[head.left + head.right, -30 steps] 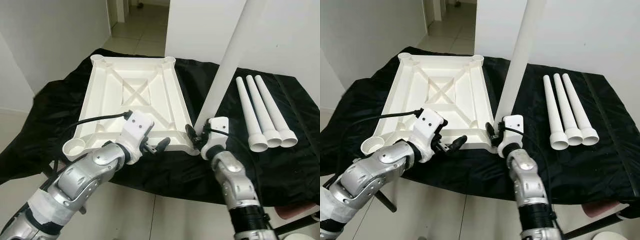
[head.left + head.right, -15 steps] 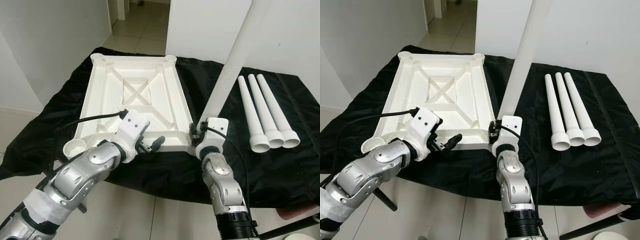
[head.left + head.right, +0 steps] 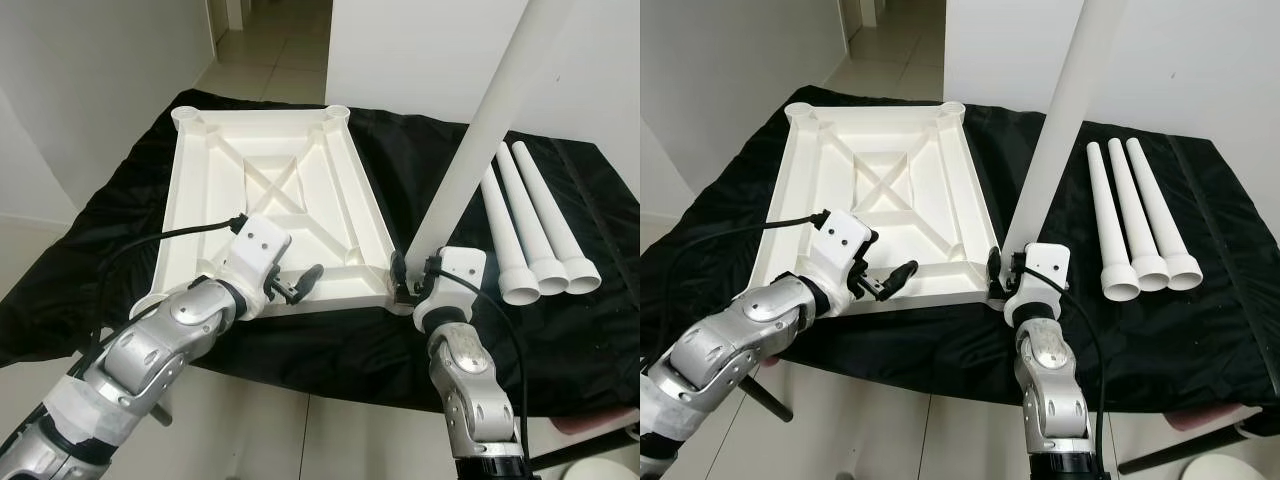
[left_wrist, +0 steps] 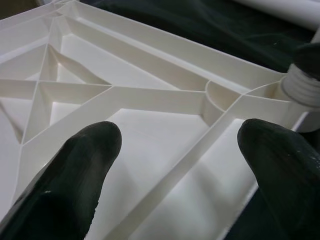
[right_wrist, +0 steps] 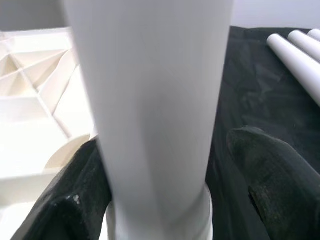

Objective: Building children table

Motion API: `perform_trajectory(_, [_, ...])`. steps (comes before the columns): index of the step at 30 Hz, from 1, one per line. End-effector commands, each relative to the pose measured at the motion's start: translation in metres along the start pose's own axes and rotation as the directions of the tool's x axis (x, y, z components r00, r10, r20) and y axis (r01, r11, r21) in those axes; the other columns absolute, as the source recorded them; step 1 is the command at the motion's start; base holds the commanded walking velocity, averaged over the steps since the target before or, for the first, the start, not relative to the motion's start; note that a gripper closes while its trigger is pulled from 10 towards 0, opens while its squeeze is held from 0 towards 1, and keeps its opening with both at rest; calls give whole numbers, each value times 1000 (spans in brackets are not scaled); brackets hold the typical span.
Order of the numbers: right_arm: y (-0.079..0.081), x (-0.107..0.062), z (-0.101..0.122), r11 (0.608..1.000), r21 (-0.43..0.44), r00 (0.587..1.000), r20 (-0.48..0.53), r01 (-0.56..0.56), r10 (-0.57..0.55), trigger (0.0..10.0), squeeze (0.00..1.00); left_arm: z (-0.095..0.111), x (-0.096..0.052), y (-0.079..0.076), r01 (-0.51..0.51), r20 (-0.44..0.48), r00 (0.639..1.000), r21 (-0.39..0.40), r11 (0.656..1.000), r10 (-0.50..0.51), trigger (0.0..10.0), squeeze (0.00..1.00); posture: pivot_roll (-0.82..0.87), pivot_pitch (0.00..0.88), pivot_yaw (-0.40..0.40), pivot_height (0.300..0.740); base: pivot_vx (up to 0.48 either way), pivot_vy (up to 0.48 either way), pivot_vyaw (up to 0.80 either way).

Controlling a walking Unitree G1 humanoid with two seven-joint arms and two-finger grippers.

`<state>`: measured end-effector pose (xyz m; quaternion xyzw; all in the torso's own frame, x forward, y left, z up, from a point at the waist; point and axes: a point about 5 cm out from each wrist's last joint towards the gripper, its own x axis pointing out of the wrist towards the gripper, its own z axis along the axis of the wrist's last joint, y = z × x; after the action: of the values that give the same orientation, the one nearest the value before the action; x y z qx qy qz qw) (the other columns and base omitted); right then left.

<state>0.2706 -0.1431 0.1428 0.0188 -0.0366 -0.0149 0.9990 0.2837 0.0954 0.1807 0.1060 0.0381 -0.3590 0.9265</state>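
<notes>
Our right gripper is open around the upright leg at the tabletop's near right corner (upside down, on black cloth); left gripper spread over its near edge.

Nothing readable is showing anywhere: no lettering, label, brand, number or sign is appearing on any of the white plastic parts or the black cloth.

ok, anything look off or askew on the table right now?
One thing: the table leg between the right hand's open fingers at the near right corner of the upside-down tabletop leans to the right rather than standing square. The three spare legs lie tidy and parallel on the black cloth.
</notes>
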Motion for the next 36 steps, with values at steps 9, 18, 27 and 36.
perform_trajectory(9, [-6, -27, -3, 1000, -9, 1000, 8, -10, 10, 10000, 0, -19, 7, 21, 79, -122, 990, 19, 997, -76, 10000, 0, 12, 79, -17, 740, 0, 0, 0])
perform_trajectory(18, [-12, -35, -6, 999, -32, 999, -10, -38, 38, 10000, 0, -40, 22, 40, 4, -267, 964, -16, 1000, -8, 10000, 0, -17, 78, 8, 740, 0, 0, 0])
perform_trajectory(27, [-6, -32, -7, 999, -26, 999, -22, -39, 38, 10000, 0, -35, 46, 49, -18, -304, 952, -5, 1000, 16, 10000, 0, -21, 78, 20, 740, 0, 0, 0])
perform_trajectory(36, [-2, -26, -7, 999, -25, 999, -20, -42, 41, 10000, 0, -44, 60, 44, -1, -368, 930, -39, 999, -13, 10000, 0, -27, 74, 39, 740, 0, 0, 0])
